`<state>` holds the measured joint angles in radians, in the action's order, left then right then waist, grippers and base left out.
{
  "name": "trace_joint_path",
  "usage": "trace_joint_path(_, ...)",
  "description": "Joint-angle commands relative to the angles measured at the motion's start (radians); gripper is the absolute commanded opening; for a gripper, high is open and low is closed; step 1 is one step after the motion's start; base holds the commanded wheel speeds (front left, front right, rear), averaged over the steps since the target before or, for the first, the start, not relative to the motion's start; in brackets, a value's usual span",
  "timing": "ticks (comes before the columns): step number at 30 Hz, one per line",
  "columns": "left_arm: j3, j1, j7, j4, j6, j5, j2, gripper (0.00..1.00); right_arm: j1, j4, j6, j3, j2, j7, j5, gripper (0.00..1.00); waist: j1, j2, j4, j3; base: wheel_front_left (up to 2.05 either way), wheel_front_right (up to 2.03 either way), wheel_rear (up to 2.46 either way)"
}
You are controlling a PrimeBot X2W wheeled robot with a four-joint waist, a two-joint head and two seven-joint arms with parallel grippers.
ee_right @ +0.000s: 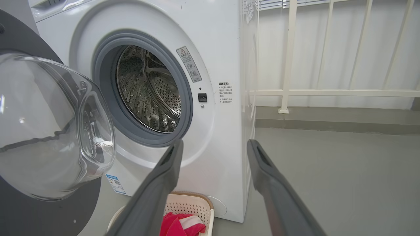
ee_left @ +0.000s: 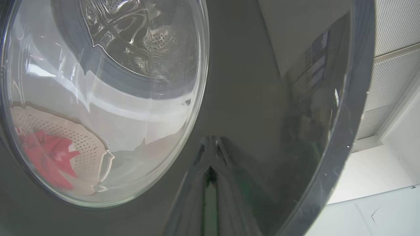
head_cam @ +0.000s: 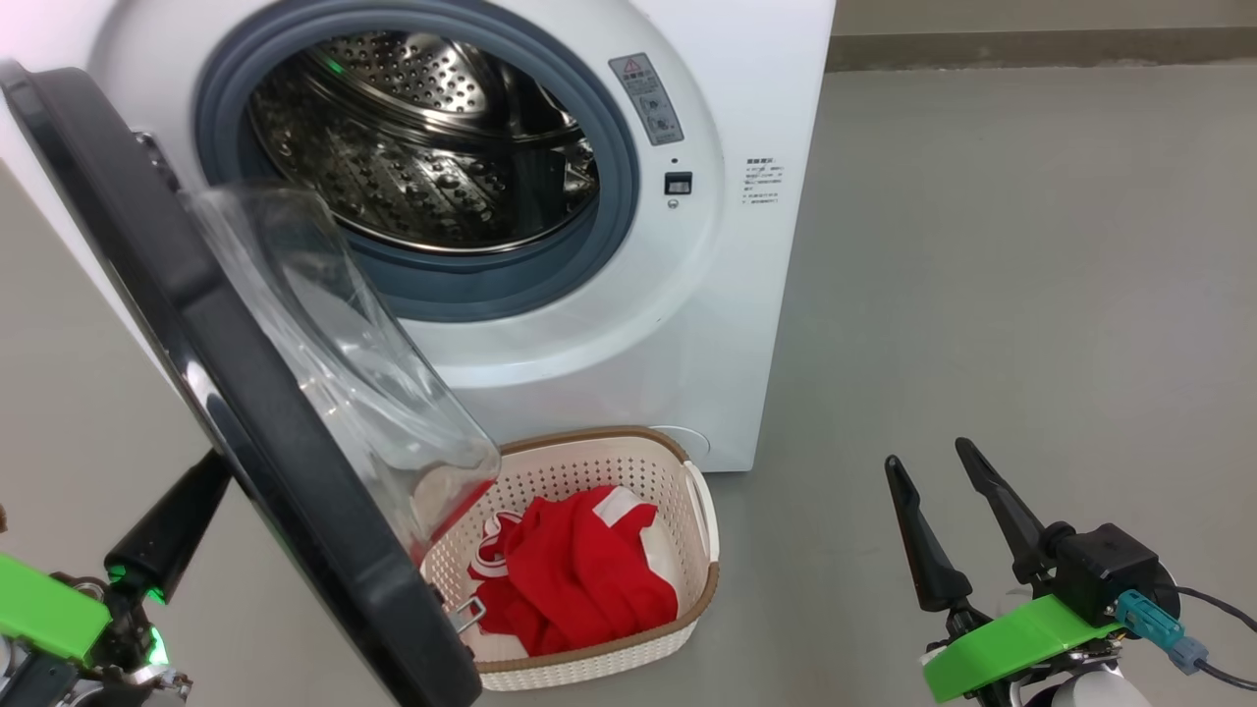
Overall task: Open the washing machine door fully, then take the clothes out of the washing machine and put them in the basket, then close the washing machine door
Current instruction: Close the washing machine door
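Dark fingers of the left gripper (ee_left: 210,172) are seen drawn together, only a slit between them, their tips set against the glossy black outer face of the washing machine door (head_cam: 245,393); nothing is held. The right gripper (head_cam: 925,454) is held low and well apart from the machine, its fingers spread and empty. The door is caught part-way across its swing, its clear bulging window hanging above the left end of the basket (head_cam: 699,511). The red clothes (head_cam: 579,579) are heaped inside that basket, which is placed on the floor (head_cam: 982,245) just in front of the washing machine (head_cam: 746,295). The steel drum (head_cam: 422,147) is shown bare as far as can be seen. The emptying is judged done, and closing the door is taken to be the step in hand.

Trouble is most likely to be caused by the smooth rim: a push from two narrow tips can be lost if they slide off the curved edge, and the door would be left ajar. A push that is too weak could leave the metal hook (head_cam: 469,614) on the door's edge unlatched. Whether the door's lower edge is carried clear of the basket rim cannot be told; if it is not, the basket could be knocked or tipped.
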<state>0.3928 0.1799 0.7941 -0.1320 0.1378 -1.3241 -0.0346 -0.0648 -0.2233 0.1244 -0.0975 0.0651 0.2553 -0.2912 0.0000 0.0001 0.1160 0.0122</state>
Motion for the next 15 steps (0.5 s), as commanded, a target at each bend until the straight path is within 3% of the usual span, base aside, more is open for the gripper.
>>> trace_joint_path(1, 0.016, 0.003, 0.002, -0.040, -0.005, -0.004, -0.016, 0.00, -0.029, 0.027, 0.006, -0.017, 0.006, 0.006, -0.004, 1.00, 0.0000, -0.0001, -0.004, 0.002, 0.00, 0.00, 0.00)
trace_joint_path(12, 0.026, -0.019, -0.059, -0.047, -0.043, 0.060, -0.035, 0.00, -0.027, 0.027, 0.006, -0.014, 0.005, 0.006, -0.002, 1.00, 0.0000, -0.0001, -0.006, 0.003, 0.00, 0.00, 0.00)
trace_joint_path(13, 0.028, -0.022, -0.076, -0.047, -0.053, 0.078, -0.039, 0.06, -0.027, 0.027, 0.006, -0.014, 0.005, 0.006, -0.002, 1.00, 0.0000, -0.0001, -0.006, 0.003, 0.00, 0.00, 0.00)
trace_joint_path(14, 0.029, -0.025, -0.094, -0.049, -0.067, 0.096, -0.042, 0.24, -0.027, 0.026, 0.006, -0.014, 0.005, 0.006, -0.002, 1.00, 0.0000, -0.0001, -0.005, 0.002, 0.00, 0.00, 0.00)
trace_joint_path(15, 0.031, -0.029, -0.119, -0.052, -0.084, 0.122, -0.047, 0.65, -0.027, 0.025, 0.006, -0.014, 0.005, 0.006, -0.003, 1.00, 0.0000, -0.0001, -0.005, 0.002, 0.00, 0.00, 0.00)
